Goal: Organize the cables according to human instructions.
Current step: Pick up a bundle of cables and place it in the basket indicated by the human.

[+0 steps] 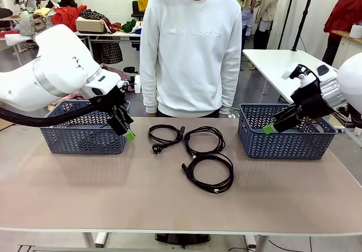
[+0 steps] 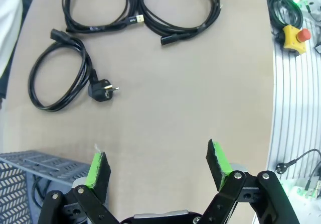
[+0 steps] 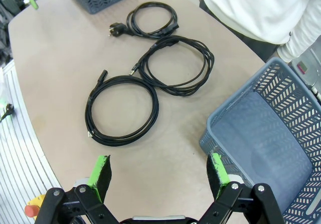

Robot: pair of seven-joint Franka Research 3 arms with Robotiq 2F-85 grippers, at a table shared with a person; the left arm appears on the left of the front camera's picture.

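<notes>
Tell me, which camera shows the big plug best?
Left wrist view: the plug lies close, its shape plain. Front view shows it small and dark; right wrist view shows it far off and small too.

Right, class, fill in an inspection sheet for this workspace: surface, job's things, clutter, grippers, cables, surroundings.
surface: beige table, smooth and level.
job's things: three coiled black cables mid-table: plug cable nearest the person, middle cable, near cable; left basket and right basket at the ends.
clutter: nothing seen on the tabletop.
grippers: left gripper and right gripper both open, holding nothing, each by its basket.
cables: black hose slung under the left arm; yellow button box with a cord on the side rail.
surroundings: person in a white top standing at the far side; heaped clothes behind.
</notes>
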